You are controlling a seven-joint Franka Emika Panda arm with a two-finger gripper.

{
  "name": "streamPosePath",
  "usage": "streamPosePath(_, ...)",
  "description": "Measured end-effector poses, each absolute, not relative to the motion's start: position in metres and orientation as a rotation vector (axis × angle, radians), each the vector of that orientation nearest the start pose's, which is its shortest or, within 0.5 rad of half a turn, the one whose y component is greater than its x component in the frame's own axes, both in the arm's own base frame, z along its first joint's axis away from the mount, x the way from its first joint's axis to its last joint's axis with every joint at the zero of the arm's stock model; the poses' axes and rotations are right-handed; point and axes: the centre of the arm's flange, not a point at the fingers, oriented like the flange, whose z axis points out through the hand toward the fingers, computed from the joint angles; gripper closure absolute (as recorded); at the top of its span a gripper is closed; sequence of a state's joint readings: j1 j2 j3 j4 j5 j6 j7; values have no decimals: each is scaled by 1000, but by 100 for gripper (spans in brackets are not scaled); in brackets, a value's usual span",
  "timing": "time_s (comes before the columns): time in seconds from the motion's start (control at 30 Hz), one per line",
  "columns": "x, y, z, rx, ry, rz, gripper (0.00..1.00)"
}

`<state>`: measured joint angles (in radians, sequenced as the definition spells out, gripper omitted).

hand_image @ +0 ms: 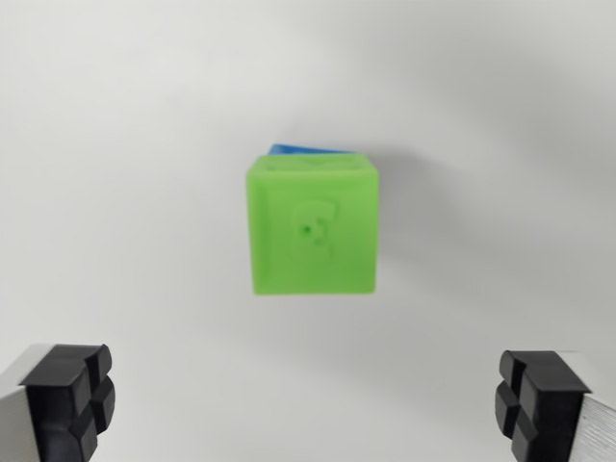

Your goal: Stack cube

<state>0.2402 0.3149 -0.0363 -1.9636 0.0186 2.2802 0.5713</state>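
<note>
Left to right in the wrist view: left finger pad (67,399) at the bottom-left corner, black rubber, nothing touching it. Bare white desk (125,173) across that whole side.

Centre: green cube (310,223), embossed mark on the face toward the camera. A sliver of blue cube (306,148) shows along its upper edge, so green looks to be sitting on blue, roughly squared up with a slight skew. Blue is mostly hidden; can't confirm how well the faces line up.

Right: more bare desk, then the right finger pad (539,404) at the bottom-right corner.

Gripper (308,404): fingers spread wide, holding nothing, both pads well apart from the stack. The gap is much wider than the cube, and the cube sits centred between them, so the camera is lined up on the stack axis.

Judgement: stack looks placed. Fingers wide and clear reads as release, so the cube isn't dragged off on the way out. Risk: any sideways motion nudging green off blue.
</note>
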Motion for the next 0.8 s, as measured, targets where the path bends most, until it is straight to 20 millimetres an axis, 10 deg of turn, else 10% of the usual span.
streamPosePath(0.8,597,125,410,-3081,588,-2,0)
